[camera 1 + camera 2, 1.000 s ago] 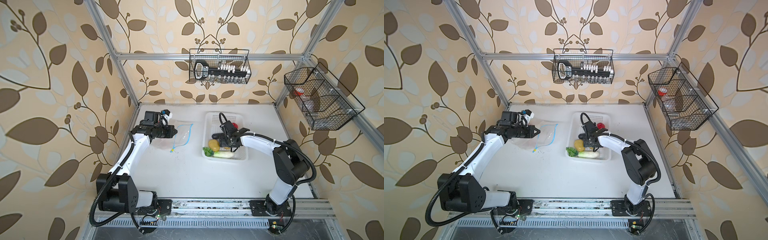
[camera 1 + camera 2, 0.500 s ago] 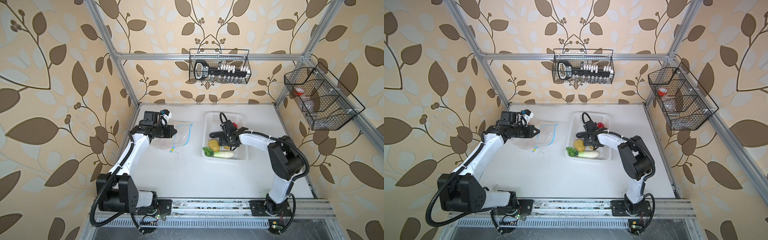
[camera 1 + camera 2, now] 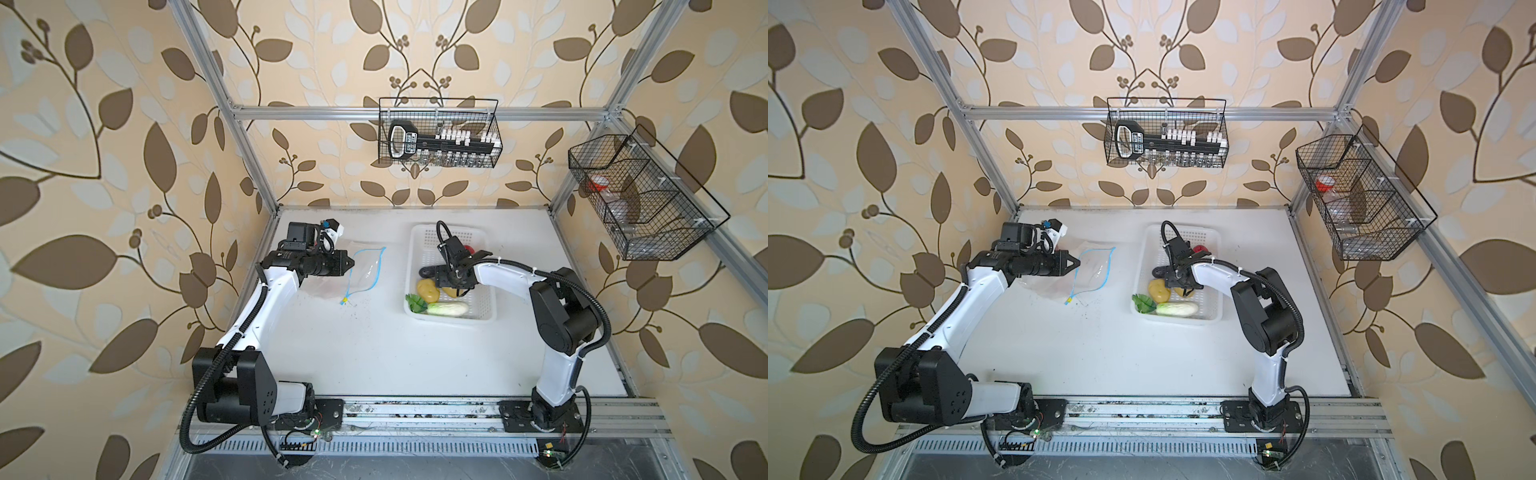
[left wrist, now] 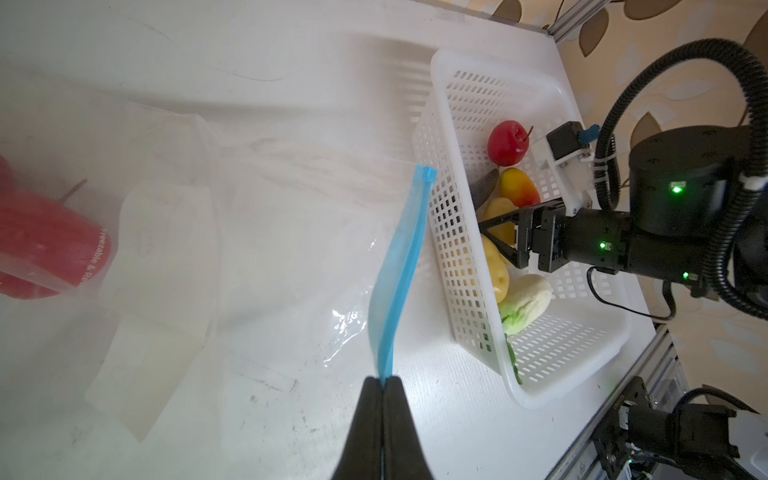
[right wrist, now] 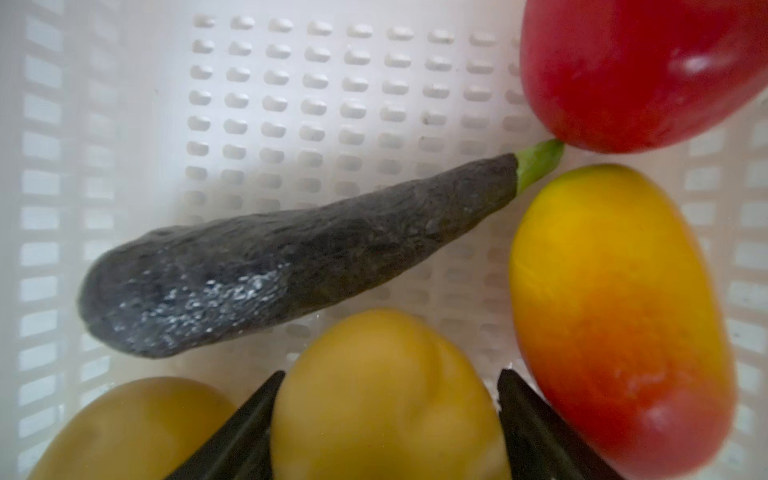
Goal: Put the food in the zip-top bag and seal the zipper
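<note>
Right gripper (image 5: 390, 374) is being held spread wide, a potato (image 5: 386, 419) being straddled between its jaws inside the basket (image 5: 62, 166), not yet gripped | left gripper (image 4: 381, 380) is being clenched on the zipper (image 4: 405, 257), apparently so the mouth of the zip-top bag (image 4: 270, 249) is being propped up for loading.

We call it a robotics lab cell, not a home: aluminium frame (image 3: 311, 111), leaf wallpaper (image 3: 104, 166) panels, white tabletop (image 3: 374, 353), left arm (image 3: 266, 307) and right arm (image 3: 557, 365) bolted to a near rail (image 3: 415, 411), far wire basket (image 3: 457, 99), right wire basket (image 3: 665, 245).
</note>
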Controlling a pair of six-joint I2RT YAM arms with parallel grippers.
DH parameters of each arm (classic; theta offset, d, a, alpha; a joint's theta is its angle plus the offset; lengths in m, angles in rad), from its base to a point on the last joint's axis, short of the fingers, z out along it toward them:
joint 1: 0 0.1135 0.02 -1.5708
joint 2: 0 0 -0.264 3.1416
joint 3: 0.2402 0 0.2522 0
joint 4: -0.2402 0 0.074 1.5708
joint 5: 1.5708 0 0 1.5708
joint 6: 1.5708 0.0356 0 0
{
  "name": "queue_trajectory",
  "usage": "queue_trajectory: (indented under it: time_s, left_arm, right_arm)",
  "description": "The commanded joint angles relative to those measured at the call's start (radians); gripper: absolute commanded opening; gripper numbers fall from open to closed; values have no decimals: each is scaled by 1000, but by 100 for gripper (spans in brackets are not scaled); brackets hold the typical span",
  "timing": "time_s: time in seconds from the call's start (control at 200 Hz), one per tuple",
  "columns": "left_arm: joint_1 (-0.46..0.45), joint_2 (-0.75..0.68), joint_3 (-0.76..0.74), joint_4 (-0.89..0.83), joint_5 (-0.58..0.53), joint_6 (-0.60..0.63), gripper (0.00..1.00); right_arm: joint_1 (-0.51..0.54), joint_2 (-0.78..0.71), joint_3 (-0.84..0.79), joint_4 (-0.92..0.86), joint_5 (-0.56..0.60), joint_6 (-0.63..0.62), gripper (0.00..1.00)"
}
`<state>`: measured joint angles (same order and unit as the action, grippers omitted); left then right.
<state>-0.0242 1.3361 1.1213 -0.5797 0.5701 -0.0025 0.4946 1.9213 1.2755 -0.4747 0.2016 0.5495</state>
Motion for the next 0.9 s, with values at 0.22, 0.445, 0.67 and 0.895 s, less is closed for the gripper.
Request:
queue_trajectory:
  time_s: [0.22, 0.445, 0.67, 0.895]
  left_arm:
    - [15, -18, -4, 0, 36, 17, 0]
    - [16, -19, -14, 13, 33, 7, 0]
    - [21, -25, -17, 15, 30, 7, 0]
    - [26, -28, -20, 19, 19, 0, 0]
  right_arm:
    - [-4, 21, 30, -29, 2, 5, 70]
    - [-4, 14, 27, -25, 0, 1, 60]
    - [-4, -30, 3, 1, -13, 7, 52]
    - [-4, -99, -26, 29, -36, 23, 45]
